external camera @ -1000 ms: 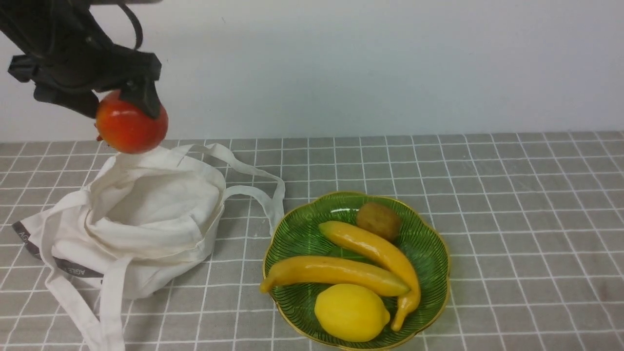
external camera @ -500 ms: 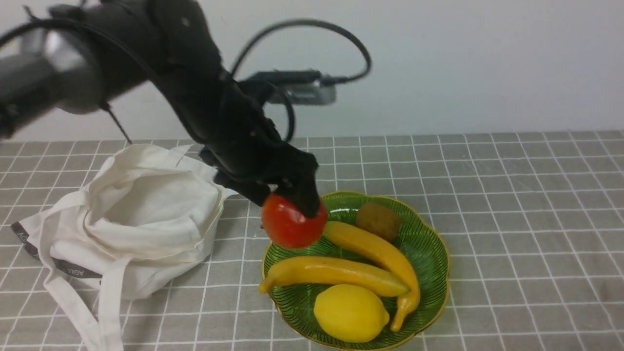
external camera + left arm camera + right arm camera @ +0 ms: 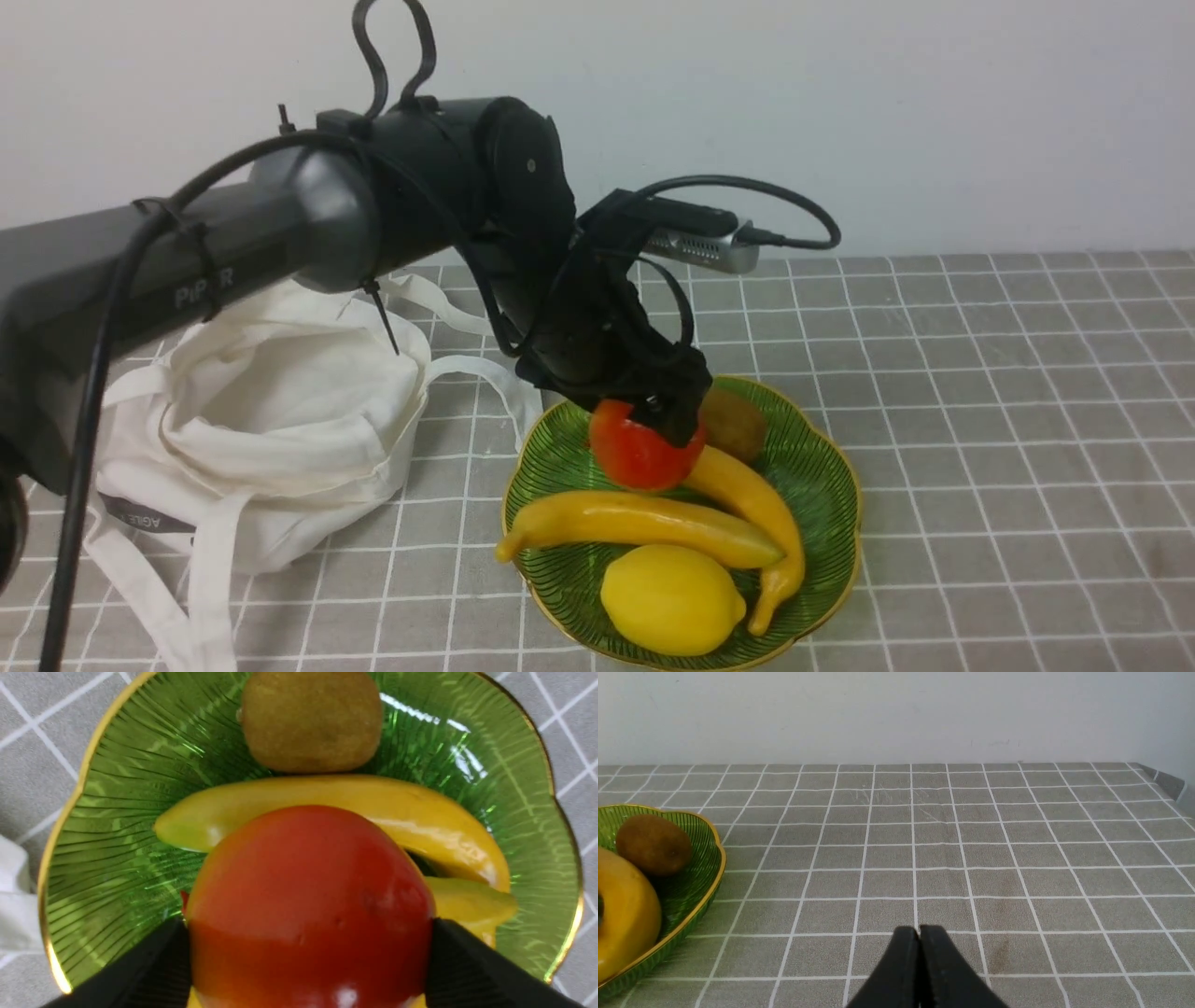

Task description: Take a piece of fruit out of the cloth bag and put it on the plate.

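My left gripper (image 3: 653,425) is shut on the piece of fruit (image 3: 639,455), round, glossy and red with an orange blush, and holds it low over the back of the green plate (image 3: 822,467), against the upper banana. In the left wrist view the fruit (image 3: 310,905) sits between my two black fingers (image 3: 159,961) above the plate (image 3: 117,858). The off-white cloth bag (image 3: 271,420) lies open on the table to the left. My right gripper (image 3: 920,933) is shut and empty over bare tablecloth, right of the plate (image 3: 705,877).
The plate also holds two yellow bananas (image 3: 635,527), a yellow lemon (image 3: 670,597) at its front and a brown kiwi (image 3: 738,425) at its back. The bag's straps (image 3: 495,373) trail toward the plate. A white wall bounds the grey checked tablecloth (image 3: 1008,439).
My left arm has carried the red fruit from above the bag rightward and down to the plate; it now hangs low over the plate's back part.
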Tool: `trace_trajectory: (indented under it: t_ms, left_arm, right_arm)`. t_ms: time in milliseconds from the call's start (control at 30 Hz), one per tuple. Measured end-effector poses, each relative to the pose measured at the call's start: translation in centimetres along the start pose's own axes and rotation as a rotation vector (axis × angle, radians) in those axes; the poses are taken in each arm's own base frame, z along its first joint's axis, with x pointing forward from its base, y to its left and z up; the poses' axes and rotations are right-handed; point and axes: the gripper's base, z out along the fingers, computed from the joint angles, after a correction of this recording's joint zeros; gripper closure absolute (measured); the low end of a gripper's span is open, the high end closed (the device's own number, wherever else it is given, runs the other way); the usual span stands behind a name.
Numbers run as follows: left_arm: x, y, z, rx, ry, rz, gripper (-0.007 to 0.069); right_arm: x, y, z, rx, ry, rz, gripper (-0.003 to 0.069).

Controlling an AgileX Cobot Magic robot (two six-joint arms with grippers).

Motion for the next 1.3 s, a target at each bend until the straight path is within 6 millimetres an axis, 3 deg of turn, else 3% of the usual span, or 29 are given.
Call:
trace_trajectory:
  t_ms: [433,667,767,933,967,1067,1167,1233,1300]
  left_arm:
    - [-0.7,0.2,0.3,-0.012,-0.053,-0.003,-0.0001]
    - [-1.6,-0.3,-1.7,-0.008,-0.043,0.021,0.0006]
    - [-2.4,-0.6,-3.2,-0.018,-0.045,0.046,0.0046]
    - [-4.3,-1.5,-8.0,-0.045,-0.063,0.107,0.0332]
    - [-4.8,-1.8,-9.4,-0.048,-0.094,0.118,0.0437]
    - [-5.2,-2.3,-12.0,-0.061,-0.164,0.139,0.0585]
    - [-4.8,-2.7,-14.0,-0.069,-0.195,0.150,0.0620]
    - [-3.5,-3.2,-16.5,-0.084,-0.224,0.160,0.0630]
    - [-2.7,-3.4,-17.6,-0.089,-0.231,0.162,0.0632]
  right_arm:
    - [0.0,0.0,0.0,0.000,0.000,0.000,0.0675]
    - [0.0,0.0,0.0,0.000,0.000,0.000,0.0675]
    - [0.0,0.0,0.0,0.000,0.000,0.000,0.0675]
    - [0.0,0.0,0.0,0.000,0.000,0.000,0.0675]
    - [0.0,0.0,0.0,0.000,0.000,0.000,0.0675]
    - [0.0,0.0,0.0,0.000,0.000,0.000,0.0675]
    - [0.0,0.0,0.0,0.000,0.000,0.000,0.0675]
    - [0.0,0.0,0.0,0.000,0.000,0.000,0.0675]
    - [0.0,0.0,0.0,0.000,0.000,0.000,0.0675]
